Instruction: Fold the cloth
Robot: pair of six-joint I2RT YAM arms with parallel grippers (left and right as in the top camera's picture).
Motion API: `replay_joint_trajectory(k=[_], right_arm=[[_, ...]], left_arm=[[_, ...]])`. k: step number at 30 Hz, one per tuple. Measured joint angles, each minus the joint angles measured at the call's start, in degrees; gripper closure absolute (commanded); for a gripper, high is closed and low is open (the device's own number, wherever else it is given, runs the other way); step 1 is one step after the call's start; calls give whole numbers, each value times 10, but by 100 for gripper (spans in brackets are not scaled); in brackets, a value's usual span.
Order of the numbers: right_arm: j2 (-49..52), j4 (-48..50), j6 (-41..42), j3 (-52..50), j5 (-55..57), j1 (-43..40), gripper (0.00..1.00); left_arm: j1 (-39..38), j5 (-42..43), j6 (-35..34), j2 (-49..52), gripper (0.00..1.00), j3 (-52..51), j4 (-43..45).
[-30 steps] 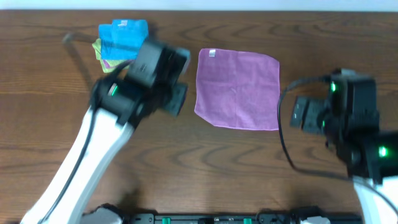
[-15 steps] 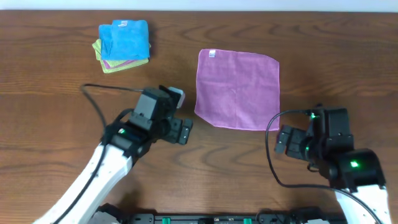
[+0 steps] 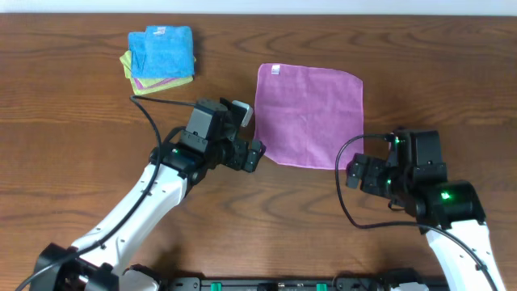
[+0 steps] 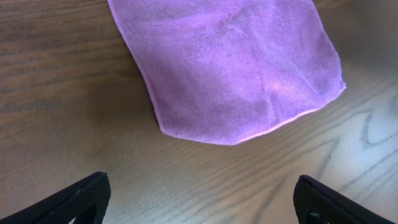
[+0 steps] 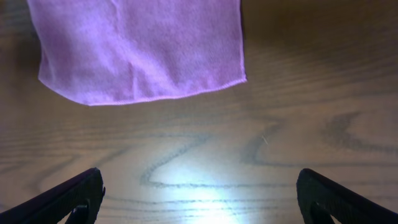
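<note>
On a dark wooden table (image 3: pixel 65 162), purple cloth (image 3: pixel 311 113) spread flat toward the far side, white tag (image 3: pixel 275 69) at its far-left corner. Just off the near-left corner, left gripper (image 3: pixel 252 155), jaws wide apart and empty; off the near-right corner, right gripper (image 3: pixel 355 173), likewise wide apart. Far left, small stack of folded cloths (image 3: pixel 160 56), blue on top.

White-shelled arms (image 3: pixel 145 200) carry black wrist housings (image 3: pixel 212 123), green lights (image 3: pixel 443 195), looping black cables (image 3: pixel 342 198) and black gripper fingers (image 4: pixel 81 196).
</note>
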Motion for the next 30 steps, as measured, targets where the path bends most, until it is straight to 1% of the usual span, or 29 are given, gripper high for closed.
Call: replay_joint_trajectory(k=[2,3,6,10,14,18,23,30], right_arm=[[0,10,0,0,4,0,5],[0,13,0,0,5,0,5],[3,16,-2,0,9,0,3],[20,15,-9,0,10,-4,3],[45,14,-17,0,11,-12,3],[61,14,-21,0,12,-15,1],[64,14,-24,0,13,-15,1],[64,13,-32,0,13,-15,1]], left_arm=[[4,0,-6,18,5,0,12],[7,0,-9,28,5,0,17],[22,7,-16,73,5,0,33],[43,35,-23,121,4,0,62],[59,64,-28,142,5,0,94],[64,89,-34,151,5,0,123],[64,115,-44,166,5,0,154],[64,140,-61,212,5,0,182]])
